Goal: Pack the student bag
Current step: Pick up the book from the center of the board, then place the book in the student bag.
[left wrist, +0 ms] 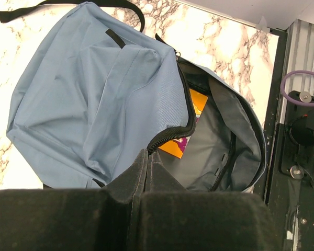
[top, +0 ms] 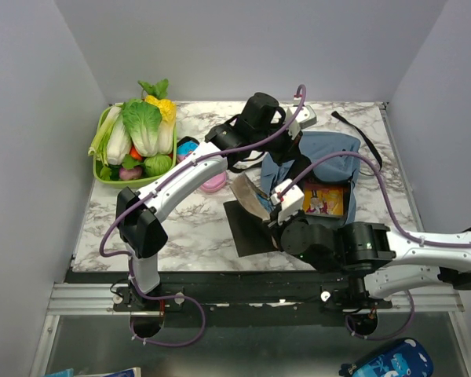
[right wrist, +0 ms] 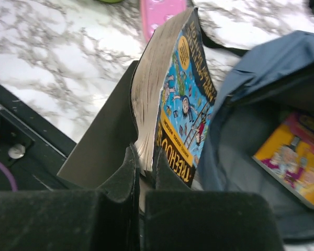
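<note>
On the marble table (top: 180,228) — student bag (top: 334,147) lies near-to-far, mouth nearward.

the top view looks down from above the near edge over the whole table (top: 188,228), while both wrist views sit close to the student bag (left wrist: 94,94), sharing its open mouth and orange book (right wrist: 295,162).

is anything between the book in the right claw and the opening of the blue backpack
Nothing visible blocks it. The right claw grips the paperback right beside the student bag, whose mouth the left claw pinches open at the zipper edge. An orange book already lies flat inside.
</note>
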Controlling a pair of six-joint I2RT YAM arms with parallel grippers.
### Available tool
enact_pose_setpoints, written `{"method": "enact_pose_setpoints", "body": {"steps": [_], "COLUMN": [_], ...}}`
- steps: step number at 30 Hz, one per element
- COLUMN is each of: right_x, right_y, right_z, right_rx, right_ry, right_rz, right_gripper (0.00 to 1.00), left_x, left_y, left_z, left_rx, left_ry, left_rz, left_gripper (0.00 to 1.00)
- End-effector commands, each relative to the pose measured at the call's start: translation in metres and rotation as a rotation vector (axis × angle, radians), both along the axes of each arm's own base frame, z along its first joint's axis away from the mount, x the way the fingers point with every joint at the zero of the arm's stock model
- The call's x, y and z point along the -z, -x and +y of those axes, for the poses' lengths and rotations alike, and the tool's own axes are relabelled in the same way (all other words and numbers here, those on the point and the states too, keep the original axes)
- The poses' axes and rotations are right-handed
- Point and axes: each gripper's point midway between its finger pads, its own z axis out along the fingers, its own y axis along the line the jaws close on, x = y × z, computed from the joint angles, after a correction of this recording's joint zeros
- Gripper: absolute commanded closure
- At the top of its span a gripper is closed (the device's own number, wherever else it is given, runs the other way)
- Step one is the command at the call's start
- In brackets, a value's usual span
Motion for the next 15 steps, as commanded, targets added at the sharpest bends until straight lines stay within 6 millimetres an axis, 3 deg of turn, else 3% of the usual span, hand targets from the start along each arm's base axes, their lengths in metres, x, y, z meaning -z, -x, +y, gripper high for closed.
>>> {"method": "enact_pose_setpoints", "body": {"steps": [1, 3, 4, 5, 10, 15], "right_x": [-0.017, -0.023, -0.026, -0.027, -0.004, 0.01], "right_y": [-0.005, -0.005, -0.004, -0.003, 0.01, 0.007], "right_z": [-0.064, -0.077, -0.097, -0.098, -0.11, -0.123], "right_rx": [0.169, 0.244, 0.286, 0.328, 0.303, 0.349], "right_ry": [0.149, 0.115, 0.15, 0.091, 0.183, 0.161], "right_rz": [-0.063, -0.047, -0.023, 0.018, 0.104, 0.108], "right_gripper": [0.99, 0.99, 0.99, 0.99, 0.99, 0.99], "left_x": [-0.03, -0.029, -0.03, -0.03, -0.025, -0.03], "left_y": [-0.004, -0.003, -0.004, -0.004, -0.002, -0.001], "left_z": [0.003, 0.004, 0.006, 0.007, 0.006, 0.012], "left_rx": [-0.014, -0.013, -0.017, -0.015, -0.009, -0.011], "left_ry": [0.041, 0.033, 0.032, 0.028, 0.027, 0.014], "left_rz": [-0.063, -0.065, -0.073, -0.078, -0.07, -0.098], "left_gripper": [1.0, 1.0, 1.0, 1.0, 1.0, 1.0]}}
